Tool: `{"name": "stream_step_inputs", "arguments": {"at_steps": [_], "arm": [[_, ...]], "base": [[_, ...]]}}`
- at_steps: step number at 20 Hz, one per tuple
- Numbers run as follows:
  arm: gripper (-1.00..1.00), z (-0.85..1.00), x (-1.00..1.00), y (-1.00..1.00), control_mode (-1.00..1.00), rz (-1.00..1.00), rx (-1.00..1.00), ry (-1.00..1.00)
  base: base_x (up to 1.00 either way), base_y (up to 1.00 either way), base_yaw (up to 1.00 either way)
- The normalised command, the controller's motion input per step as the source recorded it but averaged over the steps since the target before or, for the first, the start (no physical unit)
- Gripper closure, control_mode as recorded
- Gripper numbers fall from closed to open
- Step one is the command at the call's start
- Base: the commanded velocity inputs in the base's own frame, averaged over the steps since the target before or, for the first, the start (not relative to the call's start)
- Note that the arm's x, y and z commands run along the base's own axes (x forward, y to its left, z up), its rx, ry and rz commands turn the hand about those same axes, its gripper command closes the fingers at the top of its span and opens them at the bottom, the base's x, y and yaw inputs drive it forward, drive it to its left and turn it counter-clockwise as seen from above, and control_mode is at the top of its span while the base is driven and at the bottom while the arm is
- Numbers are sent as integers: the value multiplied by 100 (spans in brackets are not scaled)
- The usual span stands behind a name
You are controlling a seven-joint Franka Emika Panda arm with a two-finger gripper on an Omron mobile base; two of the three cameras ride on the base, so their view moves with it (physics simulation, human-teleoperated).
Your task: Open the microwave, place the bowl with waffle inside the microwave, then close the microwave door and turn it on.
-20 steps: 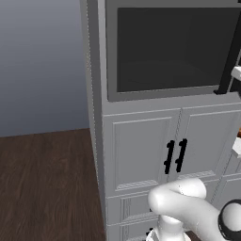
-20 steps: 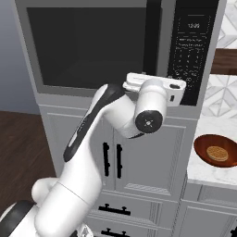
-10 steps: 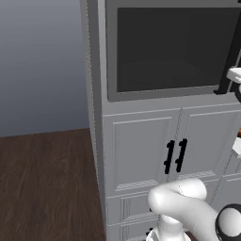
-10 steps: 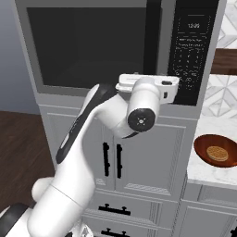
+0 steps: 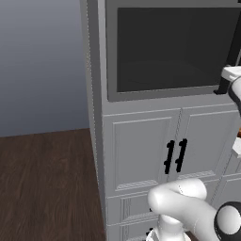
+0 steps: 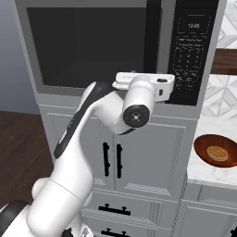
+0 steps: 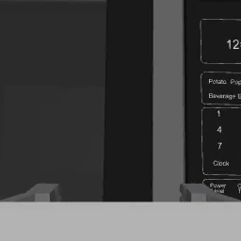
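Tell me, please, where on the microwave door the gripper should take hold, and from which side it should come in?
Grip the long black bar handle, which runs upright along the right edge of the microwave door, beside the keypad. Come straight at the front, with the open gripper straddling the bar, one fingertip on each side. The hand view already shows the bar roughly between the fingertips, so that approach looks likely to work.

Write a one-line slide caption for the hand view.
Open gripper faces the closed microwave door, its fingertips straddling the black bar handle, keypad to the right.
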Motion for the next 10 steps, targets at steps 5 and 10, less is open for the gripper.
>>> {"name": "stream_step_inputs", "arguments": {"at_steps": [5,10], "arm": [[-100,0,14,0,-100,0,0,2],[-100,-10,20,0,-100,0,0,10]], "base": [[0,0,0],[0,0,0]]}}
